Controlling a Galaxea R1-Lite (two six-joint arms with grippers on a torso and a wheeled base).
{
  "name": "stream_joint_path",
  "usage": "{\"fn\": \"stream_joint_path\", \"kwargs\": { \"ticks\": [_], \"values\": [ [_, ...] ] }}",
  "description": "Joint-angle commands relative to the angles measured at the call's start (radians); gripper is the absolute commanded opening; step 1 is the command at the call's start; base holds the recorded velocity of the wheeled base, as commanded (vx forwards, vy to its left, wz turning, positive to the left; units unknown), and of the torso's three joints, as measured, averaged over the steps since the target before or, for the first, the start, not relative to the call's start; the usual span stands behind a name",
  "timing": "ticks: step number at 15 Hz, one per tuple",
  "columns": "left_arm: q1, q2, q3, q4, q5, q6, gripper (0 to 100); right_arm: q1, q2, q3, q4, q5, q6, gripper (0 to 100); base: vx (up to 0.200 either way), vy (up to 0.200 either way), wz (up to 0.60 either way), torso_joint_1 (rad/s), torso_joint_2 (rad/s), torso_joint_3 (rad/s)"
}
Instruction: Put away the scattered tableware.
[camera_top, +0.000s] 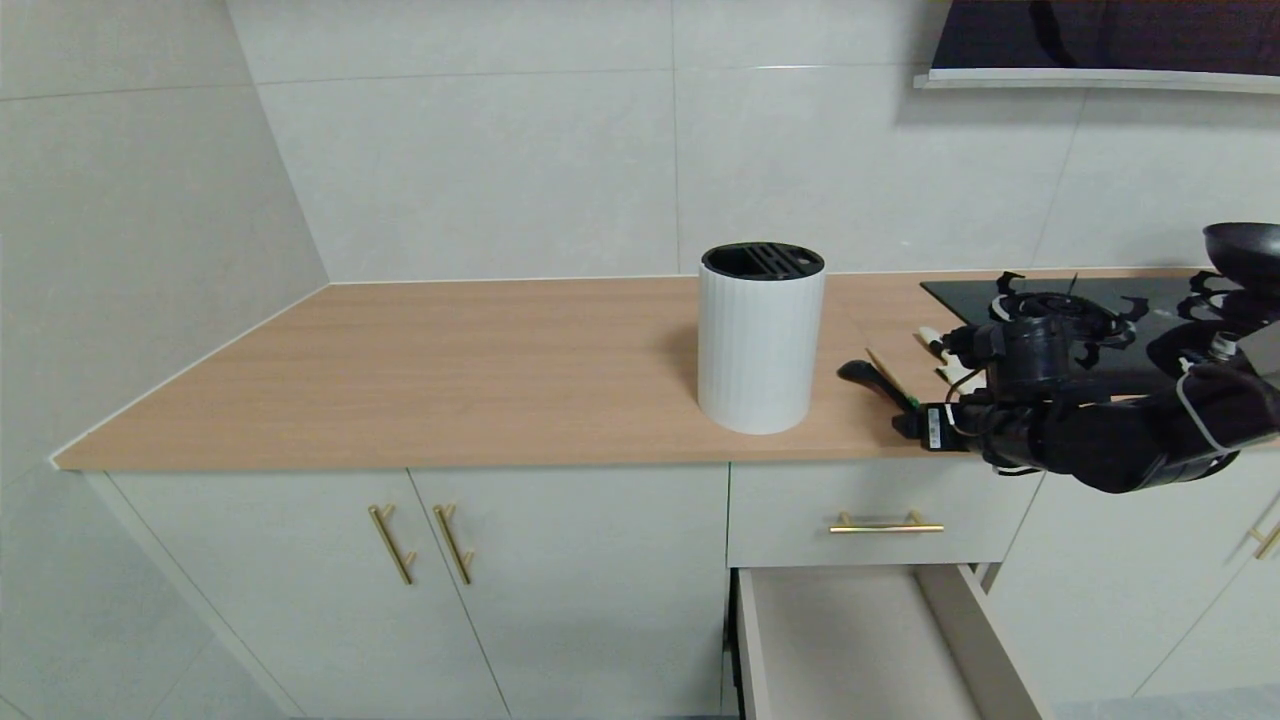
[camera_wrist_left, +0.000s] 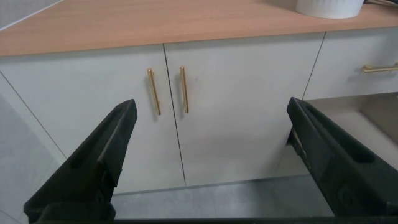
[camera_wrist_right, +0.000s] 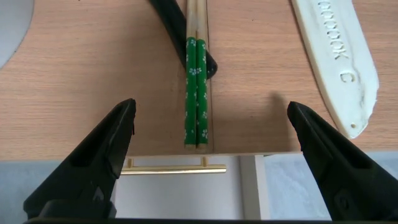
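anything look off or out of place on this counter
Yes: the chopsticks lie loose at the front edge of the counter, touching a black utensil, not in the white holder. Below, a drawer stands open.

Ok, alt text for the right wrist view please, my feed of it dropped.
The open right gripper hovers over green-ended chopsticks lying at the wooden countertop's front edge, across a black utensil. A white flat utensil lies beside them; a gold drawer handle shows below the edge.
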Motion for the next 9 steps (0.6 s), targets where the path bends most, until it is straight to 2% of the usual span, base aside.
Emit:
{"fn": "stream_joint_path", "kwargs": {
  "ticks": [1, 2, 3, 9],
  "values": [
    [0.0, 0.001, 0.0, 0.0, 0.0, 0.0, 100, 0.001, 0.0, 0.001, 0.0, 0.001, 0.0, 100, 0.0, 0.0, 0.0, 0.0, 0.0, 0.0],
    [0.001, 0.001, 0.0, 0.0, 0.0, 0.0, 100, 0.001, 0.0, 0.001, 0.0, 0.001, 0.0, 100, 0.0, 0.0, 0.0, 0.0, 0.0, 0.0],
    [0.0, 0.001, 0.0, 0.0, 0.0, 0.0, 100, 0.002, 0.0, 0.001, 0.0, 0.001, 0.002, 0, 0.0, 0.0, 0.0, 0.0, 0.0, 0.0],
    [0.0, 0.001, 0.0, 0.0, 0.0, 0.0, 100, 0.004, 0.0, 0.006, 0.0, 0.001, 0.0, 0, 0.0, 0.0, 0.0, 0.0, 0.0, 0.0]
  ]
}}
